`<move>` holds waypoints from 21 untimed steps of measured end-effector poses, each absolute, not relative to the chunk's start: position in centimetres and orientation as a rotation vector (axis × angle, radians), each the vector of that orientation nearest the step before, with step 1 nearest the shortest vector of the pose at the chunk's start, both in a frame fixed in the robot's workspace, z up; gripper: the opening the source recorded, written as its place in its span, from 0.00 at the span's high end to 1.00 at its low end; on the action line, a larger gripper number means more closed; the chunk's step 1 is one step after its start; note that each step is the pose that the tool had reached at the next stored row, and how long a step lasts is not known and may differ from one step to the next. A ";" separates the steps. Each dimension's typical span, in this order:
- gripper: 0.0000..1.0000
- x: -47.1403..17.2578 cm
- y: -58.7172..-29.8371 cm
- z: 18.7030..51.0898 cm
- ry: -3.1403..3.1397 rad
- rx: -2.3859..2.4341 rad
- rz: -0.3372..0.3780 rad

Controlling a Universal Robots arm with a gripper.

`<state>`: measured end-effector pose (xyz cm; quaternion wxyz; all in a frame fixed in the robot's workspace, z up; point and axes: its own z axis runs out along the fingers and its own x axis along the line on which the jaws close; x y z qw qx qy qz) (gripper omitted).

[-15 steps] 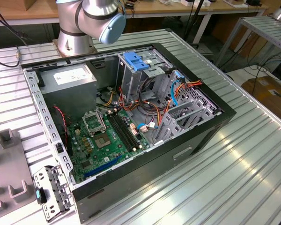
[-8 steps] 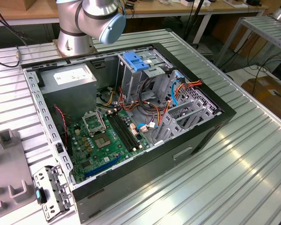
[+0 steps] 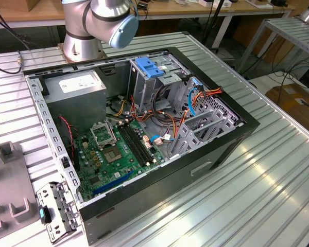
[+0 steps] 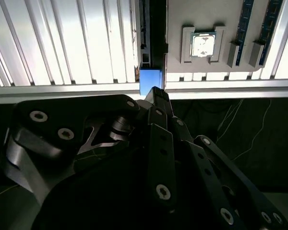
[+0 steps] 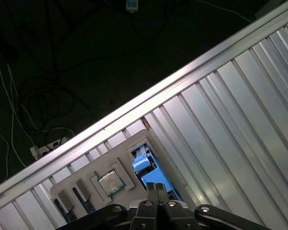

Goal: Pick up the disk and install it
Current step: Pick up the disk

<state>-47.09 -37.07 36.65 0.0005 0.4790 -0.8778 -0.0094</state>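
gripper (image 4: 156,91) fingers clenched on nothing, poised over the disk (image 4: 150,82) slotted by the table (image 4: 62,48) edge; pickup pending, likely needing them parted first.

Disk (image 5: 143,163) carrier bright blue; claw (image 4: 156,92) blk; table (image 5: 240,124) ribbed silver (mobo (image 3: 113,167) green).

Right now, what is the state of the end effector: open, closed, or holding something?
End effector: closed, fingers pressed together, with the tips right by the blue end of the disk; it does not appear to be gripping it.
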 end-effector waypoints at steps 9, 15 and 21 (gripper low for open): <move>0.89 -47.1 -37.1 36.6 -2.655 1.675 -0.029; 0.89 -47.1 -37.1 36.5 -2.557 1.820 -0.029; 0.89 -47.1 -37.1 36.5 -2.556 1.821 -0.029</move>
